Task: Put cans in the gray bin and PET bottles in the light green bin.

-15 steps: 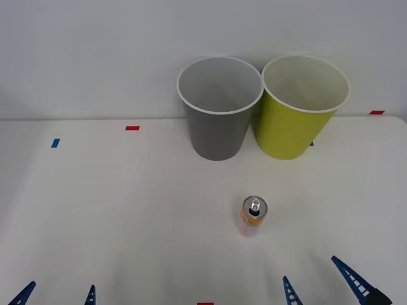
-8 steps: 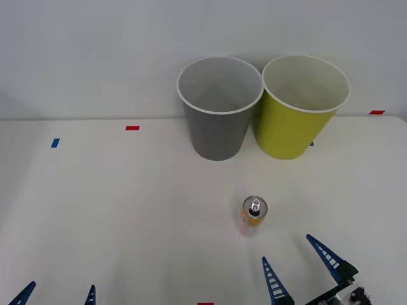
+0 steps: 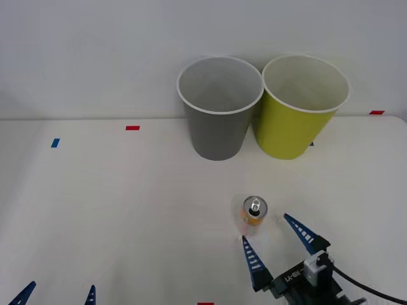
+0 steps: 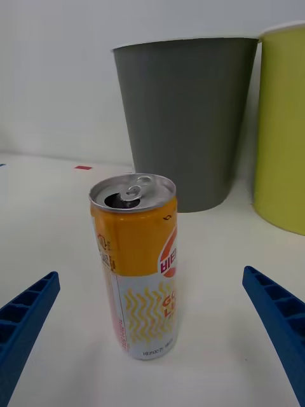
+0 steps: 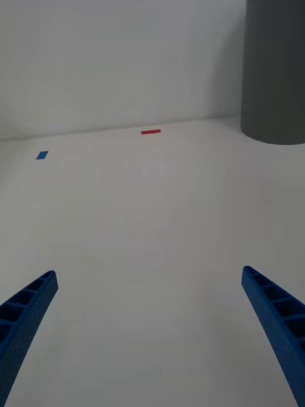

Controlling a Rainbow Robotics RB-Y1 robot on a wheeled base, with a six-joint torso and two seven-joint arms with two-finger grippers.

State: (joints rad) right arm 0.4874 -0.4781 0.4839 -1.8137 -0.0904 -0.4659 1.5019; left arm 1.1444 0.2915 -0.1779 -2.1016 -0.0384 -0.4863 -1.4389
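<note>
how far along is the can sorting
Nothing is sorted yet. The can stands upright on the table, outside the gray bin. In hand: the right gripper is open just short of it. Left gripper waits, open. Left: grasp, lift, drop in the gray bin.

Can [image 3: 254, 214]: small, orange-yellow body, pale lower band with wavy pattern, silver top, pull tab; upright on table, well in front of gray bin, slightly toward green-bin side.
Gray bin [image 3: 219, 121]: tall, round, tapered, white rim, pale inner wall; upright, mouth up.
Light green bin [image 3: 296, 124]: same shape, yellow-green, white rim; upright, just right of gray bin, rims nearly touching.
</note>
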